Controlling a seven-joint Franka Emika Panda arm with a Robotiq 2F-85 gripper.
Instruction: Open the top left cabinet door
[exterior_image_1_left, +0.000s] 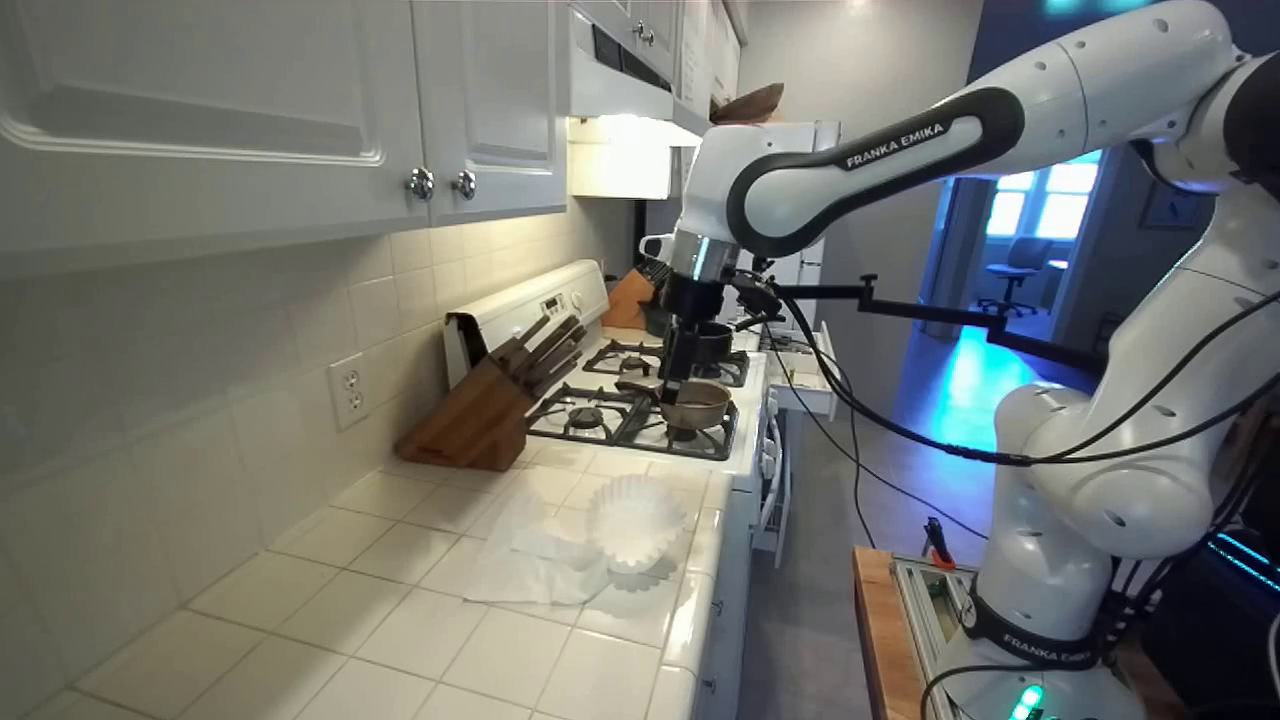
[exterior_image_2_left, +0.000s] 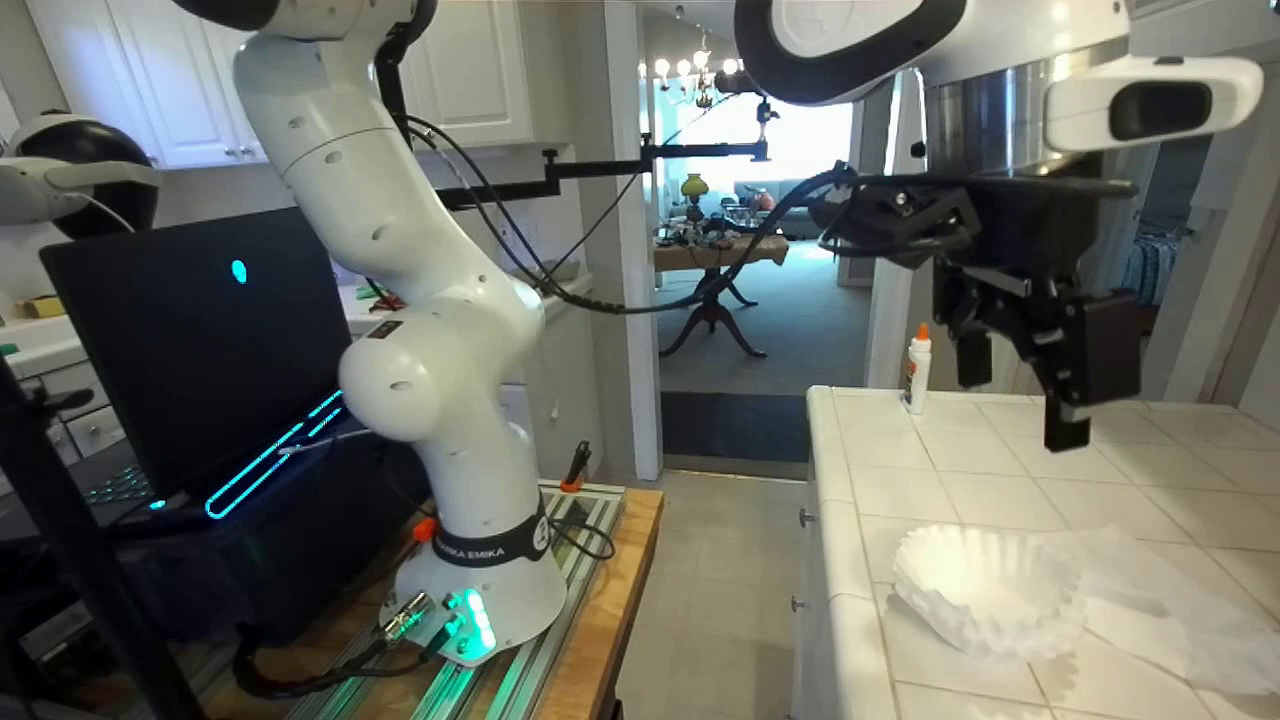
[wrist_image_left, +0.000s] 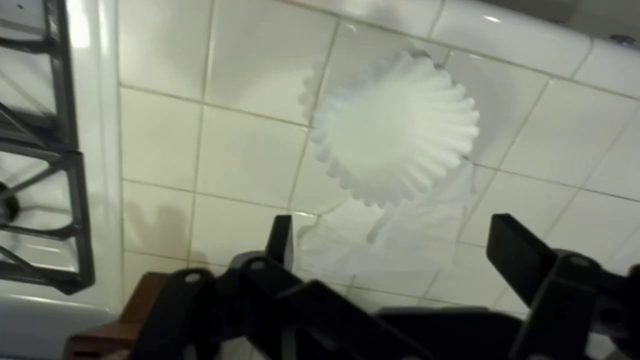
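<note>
My claw (wrist_image_left: 397, 242) hangs over the tiled desk (exterior_image_1_left: 330, 630) and is wide, the fingertips (wrist_image_left: 280, 240) standing well apart. The top left cabinet door (exterior_image_1_left: 220, 110) is closed; it is above the desk, just beside its matching door (exterior_image_1_left: 495, 90), with the round silver knob (exterior_image_1_left: 420, 183) at the lower right corner. In an exterior view, its upper and left parts are cut off. On the desk sits a white fluted coffee filter (wrist_image_left: 395, 130), open side up, overlapping a crumpled translucent sheet (wrist_image_left: 400, 250); whether one or a nested stack, I cannot tell. The wooden knife block (exterior_image_1_left: 470, 415) holds several knives (exterior_image_1_left: 550, 350), of which the blades are hidden; in the wrist view my claw covers part of it. On the stove (exterior_image_1_left: 510, 318) stands a small pan (exterior_image_1_left: 700, 408), whose content I cannot make out. Farther away, an open drawer (exterior_image_1_left: 818, 402) contains things too small to name.
</note>
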